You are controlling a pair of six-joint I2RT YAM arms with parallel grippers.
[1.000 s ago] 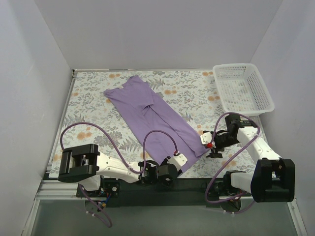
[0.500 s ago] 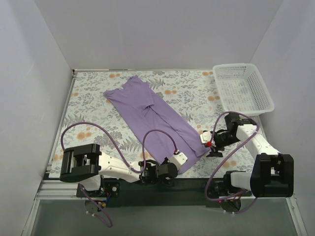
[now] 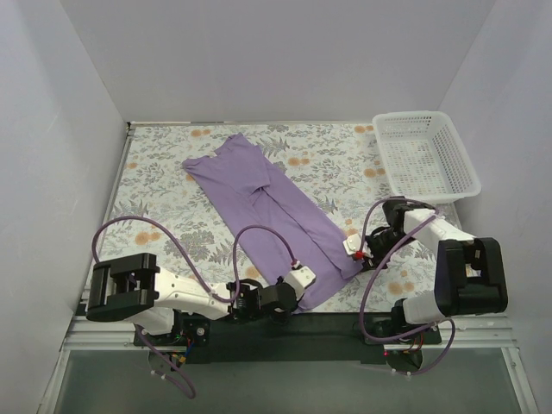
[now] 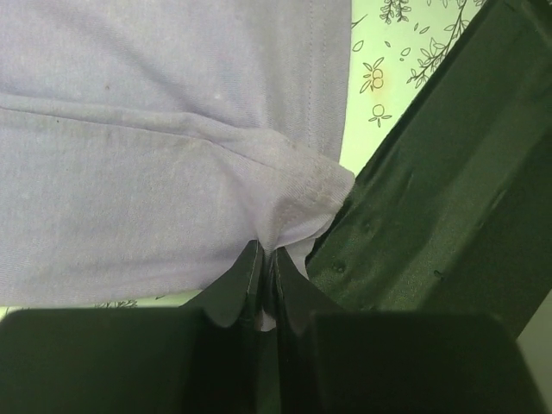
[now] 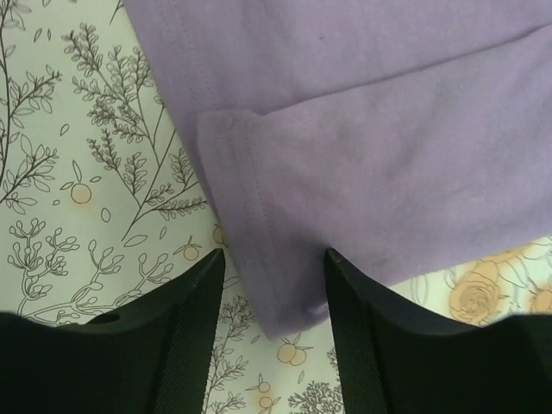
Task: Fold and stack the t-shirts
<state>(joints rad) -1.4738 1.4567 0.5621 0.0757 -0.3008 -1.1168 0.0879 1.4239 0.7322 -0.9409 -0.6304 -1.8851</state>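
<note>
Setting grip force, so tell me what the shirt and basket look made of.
The shirt looks like soft matte knit cloth, maybe cotton: stitched hems, loose creases. The basket looks like white moulded plastic, probably rigid: even open mesh, a thicker rim.

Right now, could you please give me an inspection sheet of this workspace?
Surface: floral cloth, flat.
Job's things: one purple t-shirt, sides folded in, lying diagonally, not stacked.
Clutter: white basket at far right, nothing in it.
Hands: left hand shut on the t-shirt's near hem; right hand open, straddling its near right corner.
Cables: purple cables loop from both arms; one crosses the t-shirt in the top view.
Surroundings: plain white walls.
</note>
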